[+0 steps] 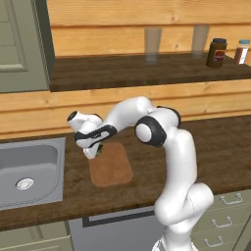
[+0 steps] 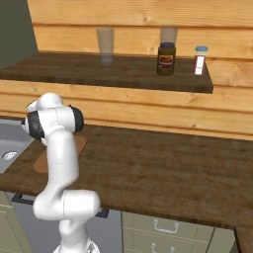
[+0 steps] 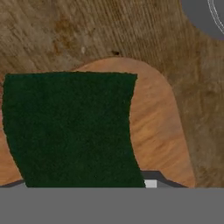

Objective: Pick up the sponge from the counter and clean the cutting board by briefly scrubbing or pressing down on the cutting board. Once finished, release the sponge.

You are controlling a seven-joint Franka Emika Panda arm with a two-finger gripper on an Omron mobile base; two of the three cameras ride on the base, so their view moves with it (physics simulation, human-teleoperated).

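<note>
Holding the sponge (image 3: 70, 131) pinched tight, the gripper (image 1: 96, 151) hangs over the near-sink corner of the cutting board (image 1: 113, 169) on the counter (image 2: 163, 168). Pickup looks done; scrubbing seems underway, with letting go left.

You have a grey metal sink (image 1: 30, 171) at the left, and on the upper shelf (image 1: 147, 71) two clear glasses (image 1: 152, 45), a dark jar (image 1: 216, 52) and a small blue-capped shaker (image 1: 241, 52).
</note>
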